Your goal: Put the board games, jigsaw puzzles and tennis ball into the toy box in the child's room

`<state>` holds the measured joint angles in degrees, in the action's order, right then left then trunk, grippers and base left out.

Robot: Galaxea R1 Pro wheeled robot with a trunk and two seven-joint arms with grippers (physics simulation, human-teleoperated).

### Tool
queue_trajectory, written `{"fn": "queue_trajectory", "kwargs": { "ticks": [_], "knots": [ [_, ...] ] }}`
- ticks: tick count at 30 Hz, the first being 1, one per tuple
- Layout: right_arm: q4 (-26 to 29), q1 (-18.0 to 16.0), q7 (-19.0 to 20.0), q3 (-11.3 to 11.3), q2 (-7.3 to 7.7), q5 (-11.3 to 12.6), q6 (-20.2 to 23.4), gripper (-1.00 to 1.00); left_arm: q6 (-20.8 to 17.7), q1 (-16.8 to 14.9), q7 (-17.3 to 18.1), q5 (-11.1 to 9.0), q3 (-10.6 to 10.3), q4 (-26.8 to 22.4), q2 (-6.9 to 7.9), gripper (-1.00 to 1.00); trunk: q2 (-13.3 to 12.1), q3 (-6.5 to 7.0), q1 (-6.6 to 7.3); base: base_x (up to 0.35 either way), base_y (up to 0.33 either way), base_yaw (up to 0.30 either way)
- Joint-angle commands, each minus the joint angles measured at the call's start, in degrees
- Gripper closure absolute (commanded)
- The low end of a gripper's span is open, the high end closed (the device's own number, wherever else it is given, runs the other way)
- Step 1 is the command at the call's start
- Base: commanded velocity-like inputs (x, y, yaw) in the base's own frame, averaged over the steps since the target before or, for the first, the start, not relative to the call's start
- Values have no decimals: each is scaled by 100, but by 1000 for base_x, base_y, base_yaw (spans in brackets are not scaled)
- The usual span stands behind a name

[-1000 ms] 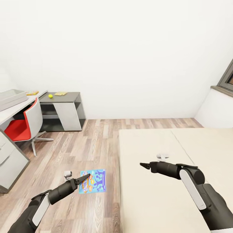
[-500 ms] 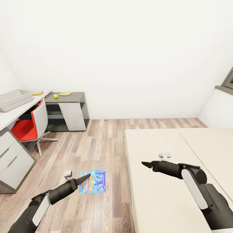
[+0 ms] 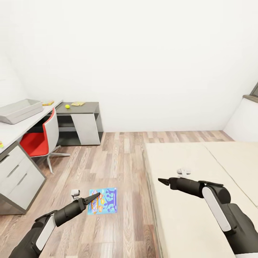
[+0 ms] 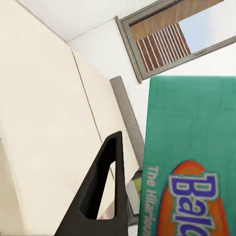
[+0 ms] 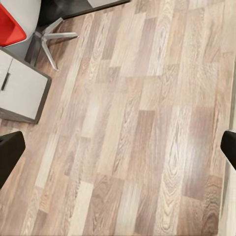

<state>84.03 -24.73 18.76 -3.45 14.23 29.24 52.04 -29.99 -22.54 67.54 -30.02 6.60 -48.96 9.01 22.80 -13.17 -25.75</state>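
My left gripper (image 3: 92, 197) is shut on a blue and green board game (image 3: 103, 200), held above the wood floor. In the left wrist view its green lid (image 4: 191, 162) lies beside one dark finger (image 4: 101, 187). My right gripper (image 3: 162, 181) hangs open over the bed (image 3: 186, 222), its fingertips (image 5: 10, 152) wide apart with nothing between them. Far left, the grey toy box (image 3: 19, 110) stands on the table (image 3: 10, 130). The tennis ball (image 3: 67, 106) lies on the dark wing beside a flat yellow item (image 3: 77, 104). Another yellow-orange flat item (image 3: 47, 103) lies past the tub.
A red and white swivel chair (image 3: 36, 141) stands at the desk, its base (image 5: 49, 34) on the floor. White drawers (image 3: 16, 175) face the open floor (image 3: 118, 157) between desk and bed. A window sill (image 3: 251, 98) is at the far right.
The whole picture has shifted right, so the camera has turned left; more of the desk shows now. Both arms keep their pose, and the left still holds the board game.
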Motion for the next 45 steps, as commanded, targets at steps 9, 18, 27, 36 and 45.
{"fn": "queue_trajectory", "kwargs": {
  "ticks": [9, 18, 27, 36, 45],
  "knots": [
    [-6, -5, 36, 5, 33, -31, 17, -100, -59, -4, 6, -26, -1, 1, 3, 100, 11, -11, -3, 0, 268, 0],
    [-9, -4, 39, 3, 89, -27, 17, -100, -59, -4, -2, -23, -1, 1, 3, 100, 11, -11, -3, 0, 268, 0],
    [1, -2, 47, 5, 105, -22, 3, -100, -59, -4, -24, -8, 6, 1, -3, 100, 11, -11, -3, 0, 260, 0],
    [81, -3, 55, 3, 102, -10, 20, -100, -79, 5, -241, -64, 42, 4, -4, 100, 11, -11, -3, 0, 100, 0],
    [111, -5, 57, 2, 103, -7, 24, -100, -141, -2, -359, -94, 64, 7, -1, 100, 11, -11, -3, 0, 24, 0]
  ]
}}
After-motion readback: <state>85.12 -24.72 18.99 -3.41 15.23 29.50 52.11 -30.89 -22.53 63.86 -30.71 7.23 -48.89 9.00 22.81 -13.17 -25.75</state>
